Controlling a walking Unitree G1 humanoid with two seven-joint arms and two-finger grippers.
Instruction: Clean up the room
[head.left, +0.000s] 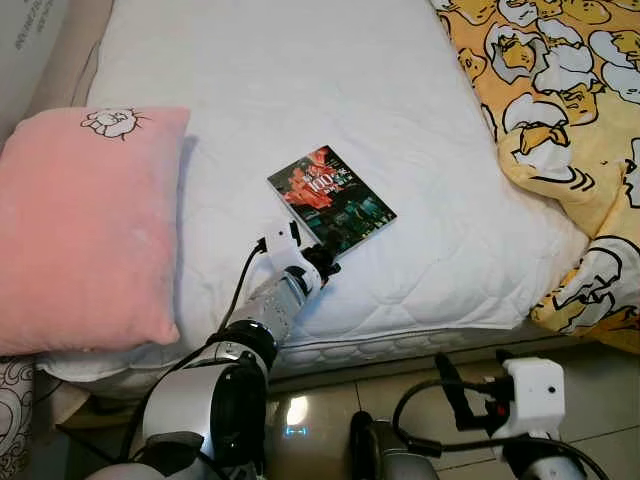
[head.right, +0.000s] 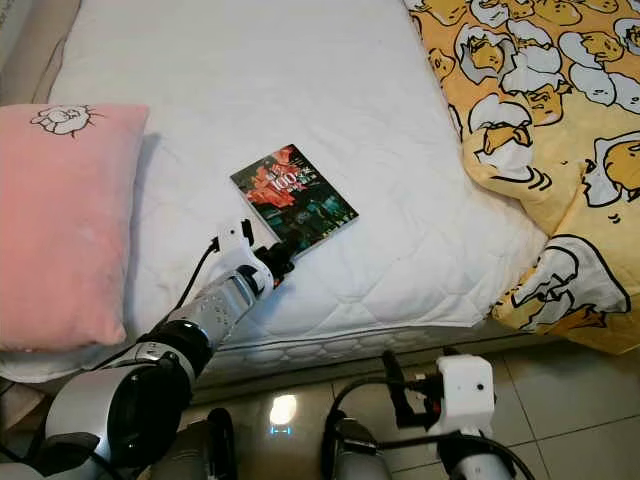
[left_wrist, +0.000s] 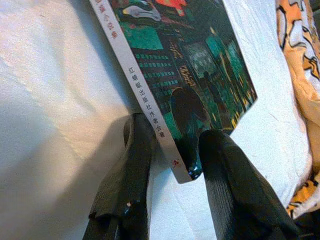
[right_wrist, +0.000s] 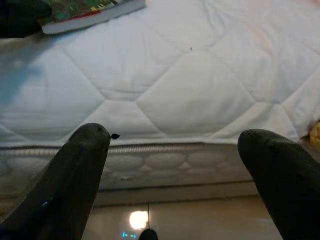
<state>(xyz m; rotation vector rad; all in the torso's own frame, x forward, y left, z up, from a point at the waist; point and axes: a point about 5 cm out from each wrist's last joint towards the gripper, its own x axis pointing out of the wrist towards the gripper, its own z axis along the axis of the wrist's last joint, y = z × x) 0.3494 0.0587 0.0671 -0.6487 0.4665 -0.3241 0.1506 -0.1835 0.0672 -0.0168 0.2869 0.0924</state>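
The left gripper (head.left: 325, 262) reaches forward and down from the robot's left shoulder, its silver forearm stretched over the near edge of the mattress (head.left: 300, 90). Its two black fingers (left_wrist: 132, 165) stand apart, one on each side of the near corner of a book (head.left: 331, 200) — one finger beside the white spine, the other over the cover's near edge; whether they touch it cannot be told.

The book lies flat on the white quilted mattress, turned at an angle, near the middle of the bed's near half. Its cover is dark green and red with "100" in large print; the spine carries a column of Chinese characters, too small to read surely.

The right gripper (right_wrist: 175, 150) hangs low over the tiled floor (head.left: 590, 400) before the bed, its fingers wide apart and holding nothing.

A pink pillow (head.left: 90, 225) lies to the left — a yellow cartoon-print blanket (head.left: 570, 100) is bunched at the right.
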